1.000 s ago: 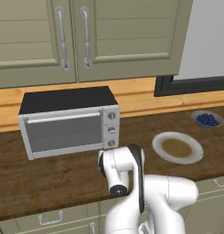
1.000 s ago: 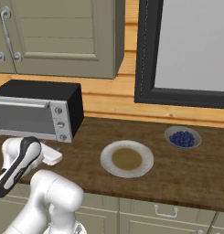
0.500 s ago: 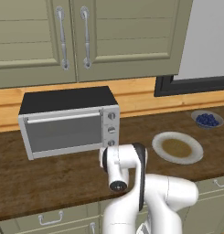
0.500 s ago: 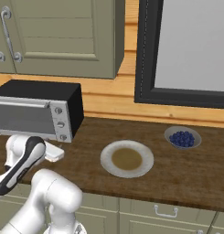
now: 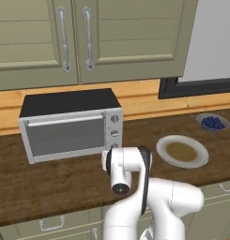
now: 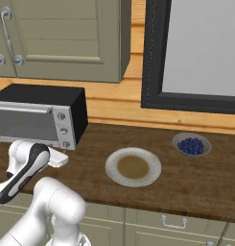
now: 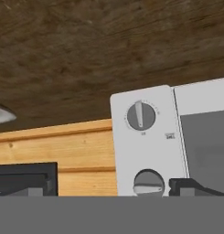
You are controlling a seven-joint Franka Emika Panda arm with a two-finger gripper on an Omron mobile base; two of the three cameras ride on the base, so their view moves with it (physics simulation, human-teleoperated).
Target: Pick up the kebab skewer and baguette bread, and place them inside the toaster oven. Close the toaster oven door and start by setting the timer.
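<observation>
The gripper (image 7: 109, 194) stands wide open with nothing between its fingers (image 7: 191, 186), close to the knob panel of the toaster oven (image 5: 69, 124). The small mark beside the knobs (image 7: 141, 115) is too blurred to read. The toaster oven door (image 5: 65, 134) is shut; open wooden counter (image 6: 195, 178) lies rightward, toward the cream plate (image 6: 133, 166) and the bowl of berries (image 6: 191, 144).

The toaster oven (image 5: 72, 125) had a brushed silver metal front frame, a matt black top and a door (image 5: 65, 136) of smooth grey glass. The table (image 5: 50, 180) was dark wood with rough grain. The plate (image 6: 133, 166) looked like glossy cream ceramic.
</observation>
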